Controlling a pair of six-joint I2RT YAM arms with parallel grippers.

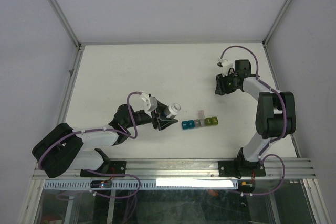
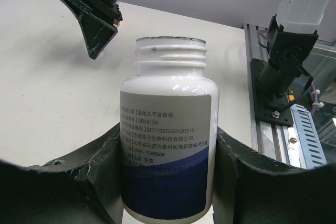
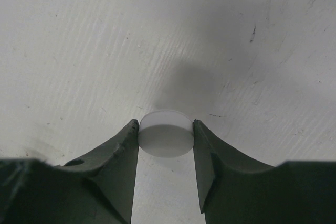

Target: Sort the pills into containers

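Observation:
My left gripper (image 1: 163, 119) (image 2: 168, 136) is shut on a white bottle (image 1: 172, 110) (image 2: 168, 129) with a dark blue label. The bottle has no cap, and its threaded mouth points up; the containers (image 1: 199, 123) are a short strip of coloured cubes on the table just right of it. The grey cube's lid stands up. At the back right, my right gripper (image 1: 220, 85) (image 3: 165, 128) is shut on a round white cap (image 3: 166, 139) a little above the table. Its black fingers (image 2: 97, 27) show in the left wrist view beyond the bottle. No pills show in any view.
An aluminium rail (image 1: 173, 167) runs along the near edge, with the right arm's base (image 1: 247, 163) (image 2: 283, 61) bolted to it. White enclosure walls and posts (image 1: 73, 66) border the table on three sides.

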